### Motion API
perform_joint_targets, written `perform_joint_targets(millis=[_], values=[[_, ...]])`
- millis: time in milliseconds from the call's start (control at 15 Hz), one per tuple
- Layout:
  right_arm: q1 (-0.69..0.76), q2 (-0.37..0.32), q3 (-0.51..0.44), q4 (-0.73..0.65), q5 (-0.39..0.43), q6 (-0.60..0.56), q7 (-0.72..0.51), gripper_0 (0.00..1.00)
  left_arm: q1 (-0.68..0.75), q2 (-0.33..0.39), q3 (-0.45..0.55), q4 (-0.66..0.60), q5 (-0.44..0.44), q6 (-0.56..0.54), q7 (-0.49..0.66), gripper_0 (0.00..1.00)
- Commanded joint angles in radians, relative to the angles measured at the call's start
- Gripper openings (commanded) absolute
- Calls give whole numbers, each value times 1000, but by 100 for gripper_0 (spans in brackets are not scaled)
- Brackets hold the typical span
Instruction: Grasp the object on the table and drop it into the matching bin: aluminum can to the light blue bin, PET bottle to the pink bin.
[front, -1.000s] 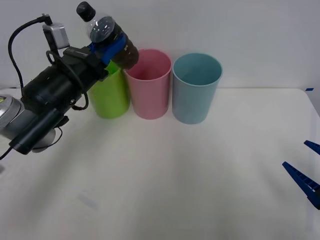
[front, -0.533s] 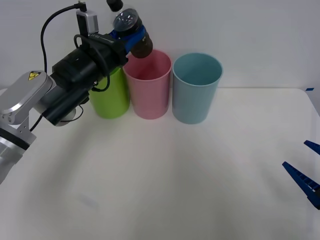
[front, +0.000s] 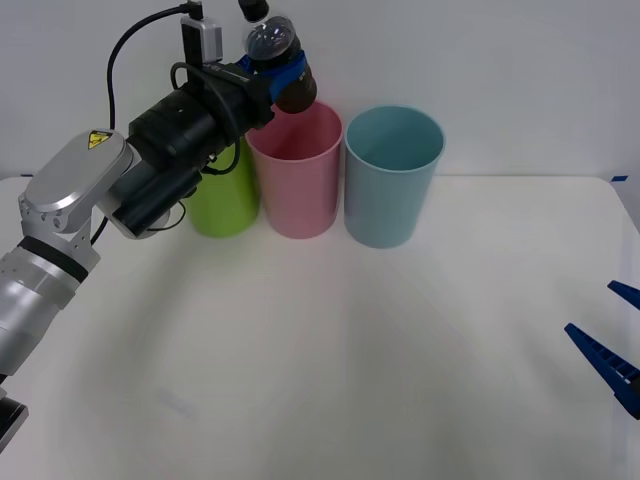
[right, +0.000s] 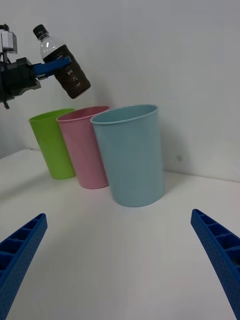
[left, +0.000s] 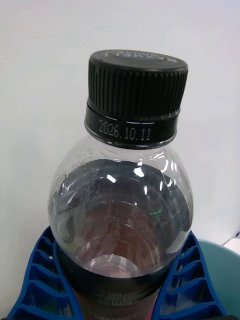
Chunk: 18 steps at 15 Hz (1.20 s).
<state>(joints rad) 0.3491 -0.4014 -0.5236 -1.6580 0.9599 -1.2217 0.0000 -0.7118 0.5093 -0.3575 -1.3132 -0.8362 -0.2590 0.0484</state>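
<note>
Gripping the bottle (front: 276, 60) tight, the left tool (front: 272, 76) holds it tilted above the pink bin's (front: 296, 170) rim; the right tool (front: 612, 350) sits released over the surface (front: 330, 360).

Bins counted: 3 — 1 lime green bin (front: 222, 195), 1 pink bin (front: 296, 170), 1 light blue bin (front: 392, 178). PET bottle (front: 278, 60): 1, w/ 1 black cap (left: 136, 85). Tools seen: 2 — left tool (front: 272, 72), right tool (right: 120, 260). Counter (front: 350, 350): 1.
</note>
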Motion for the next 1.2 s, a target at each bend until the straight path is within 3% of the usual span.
perform_joint_targets(millis=[67,133,200,733,1200], values=[[0,0,0,0,0,0,0,100,0,-2,0,0,-7,0,4,16],[0,0,0,0,0,0,0,100,0,-5,0,0,-9,0,5,47],[0,0,0,0,0,0,0,100,-1,-5,0,0,-15,-2,4,100],[0,0,0,0,0,0,0,100,2,-6,0,-3,2,-12,7,100],[0,0,0,0,0,0,0,100,118,129,2,-130,126,-45,-1,100]])
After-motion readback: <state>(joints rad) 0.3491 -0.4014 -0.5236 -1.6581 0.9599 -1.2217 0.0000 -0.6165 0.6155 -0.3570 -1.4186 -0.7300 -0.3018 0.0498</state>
